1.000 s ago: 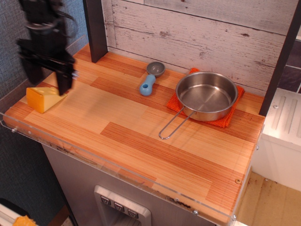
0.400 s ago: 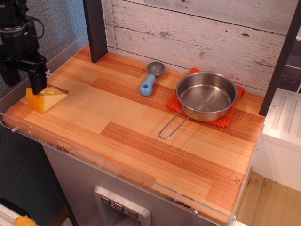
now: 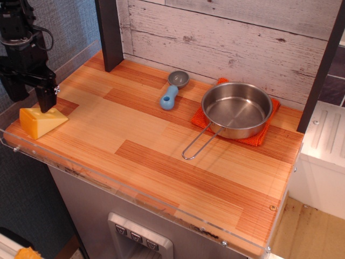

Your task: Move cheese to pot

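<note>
Cheese (image 3: 40, 122), one; one pot (image 3: 237, 109); one scoop (image 3: 173, 90).

Yellow cheese (image 3: 42, 122) wedge lies at the counter's left edge, well apart from the empty steel pot (image 3: 236, 109).

The cheese (image 3: 40, 121) is lying at the counter's (image 3: 161, 156) far left edge beneath the gripper (image 3: 31, 99), well apart from the pot (image 3: 237, 109) sitting on a mat (image 3: 262, 135) at right, the scoop (image 3: 173, 90) lying between them near the back wall (image 3: 226, 38)
</note>
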Available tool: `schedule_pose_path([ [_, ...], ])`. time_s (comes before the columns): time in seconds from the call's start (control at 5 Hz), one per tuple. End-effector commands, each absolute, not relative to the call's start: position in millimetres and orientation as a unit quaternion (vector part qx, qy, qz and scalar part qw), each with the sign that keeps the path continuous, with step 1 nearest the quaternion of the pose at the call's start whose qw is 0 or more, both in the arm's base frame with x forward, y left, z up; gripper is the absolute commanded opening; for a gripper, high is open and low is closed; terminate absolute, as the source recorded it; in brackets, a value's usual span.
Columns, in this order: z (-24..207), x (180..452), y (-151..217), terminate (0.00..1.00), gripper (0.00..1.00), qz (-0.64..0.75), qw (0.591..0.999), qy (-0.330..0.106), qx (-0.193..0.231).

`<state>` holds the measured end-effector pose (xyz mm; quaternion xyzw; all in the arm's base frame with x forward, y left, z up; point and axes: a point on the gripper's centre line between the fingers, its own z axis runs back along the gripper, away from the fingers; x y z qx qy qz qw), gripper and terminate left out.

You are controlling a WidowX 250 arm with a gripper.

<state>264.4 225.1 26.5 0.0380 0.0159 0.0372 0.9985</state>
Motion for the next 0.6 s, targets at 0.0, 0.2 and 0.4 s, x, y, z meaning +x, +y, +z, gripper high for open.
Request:
schedule_pose_path([
  [0.0,62.0,264.9,222.0,0.0,1.0,0.037,0.997,-0.02,0.062],
  [0.2,87.3,263.8,221.9,0.0,1.0,0.045,0.996,-0.056,0.055],
  [0.4,106.8,261.8,214.0,0.0,1.0,0.036,0.995,-0.074,0.064],
])
